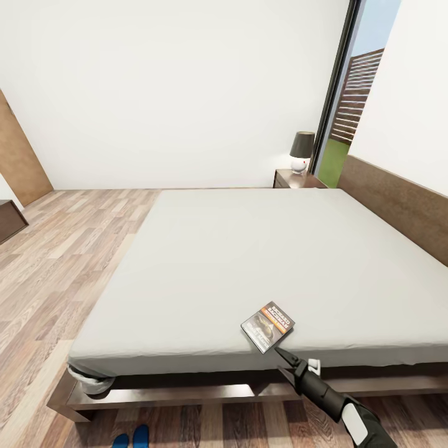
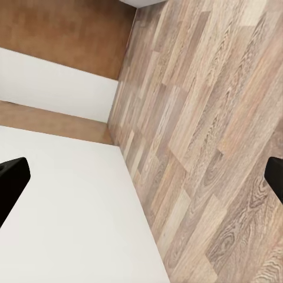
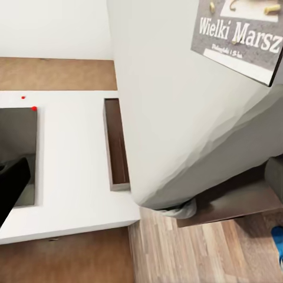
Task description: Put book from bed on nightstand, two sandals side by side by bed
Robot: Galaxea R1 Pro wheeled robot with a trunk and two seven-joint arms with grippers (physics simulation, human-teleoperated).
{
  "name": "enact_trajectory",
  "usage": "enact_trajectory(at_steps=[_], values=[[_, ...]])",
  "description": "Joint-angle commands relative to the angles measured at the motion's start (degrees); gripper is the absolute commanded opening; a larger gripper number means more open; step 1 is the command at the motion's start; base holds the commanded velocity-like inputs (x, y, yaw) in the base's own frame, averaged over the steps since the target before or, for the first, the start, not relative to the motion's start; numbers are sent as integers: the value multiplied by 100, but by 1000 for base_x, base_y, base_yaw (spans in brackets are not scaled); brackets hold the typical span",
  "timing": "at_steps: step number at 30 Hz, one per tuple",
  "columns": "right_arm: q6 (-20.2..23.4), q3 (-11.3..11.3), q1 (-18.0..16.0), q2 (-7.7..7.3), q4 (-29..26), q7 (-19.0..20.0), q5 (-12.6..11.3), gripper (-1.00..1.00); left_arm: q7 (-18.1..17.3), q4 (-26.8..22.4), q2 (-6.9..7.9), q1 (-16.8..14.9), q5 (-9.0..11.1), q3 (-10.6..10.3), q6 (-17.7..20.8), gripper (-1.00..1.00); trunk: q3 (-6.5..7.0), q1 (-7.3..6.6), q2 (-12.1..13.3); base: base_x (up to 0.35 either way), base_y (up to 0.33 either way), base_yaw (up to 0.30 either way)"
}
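Note:
The book [image 1: 267, 326], dark with an orange band, lies flat on the grey mattress of the bed [image 1: 249, 261] near its front edge. Its greyish cover with white lettering also shows in the right wrist view [image 3: 242, 29]. My right gripper [image 1: 292, 361] hovers just in front of the book at the mattress edge, open with nothing between its fingers [image 3: 12, 183]. Two blue sandals [image 1: 132, 438] lie close together on the floor in front of the bed's left corner; a blue tip of a sandal [image 3: 278, 242] also appears beside the frame. My left gripper [image 2: 141, 177] is open over the plank floor.
One nightstand [image 1: 295, 179] with a dark-shaded lamp [image 1: 302, 151] stands at the bed's far side beside the tall window [image 1: 348, 124]. The headboard [image 1: 398, 205] runs along the right. Wood floor [image 1: 56, 261] stretches to the left, with a dark cabinet corner [image 1: 9, 221] at the edge.

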Motion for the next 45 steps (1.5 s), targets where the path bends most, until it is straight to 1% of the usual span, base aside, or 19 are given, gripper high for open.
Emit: enact_trajectory(at_steps=[1, 8, 19, 40, 45], values=[[40, -14, -8, 9, 3, 9, -16, 100, 11, -10, 0, 0, 33, -1, 9, 100, -5, -1, -2, 0, 0, 0], [40, -14, -36, 46, 3, 8, -15, 100, 8, -14, -1, 0, 33, 0, 7, 100, -5, -1, -2, 0, 0, 0], [40, -14, -75, 62, 3, 8, -13, 100, 3, -12, -2, 0, 33, -1, -40, 100, -5, -1, -2, 0, 0, 0], [34, -15, -92, 30, 3, 45, -10, 100, 2, -10, 1, 0, 33, -7, -72, 100, -5, -1, -2, 0, 0, 0], [23, -22, -87, 22, -1, 64, -41, 100, 2, -10, -1, 0, 33, -8, -73, 100, -5, -1, -2, 0, 0, 0]])
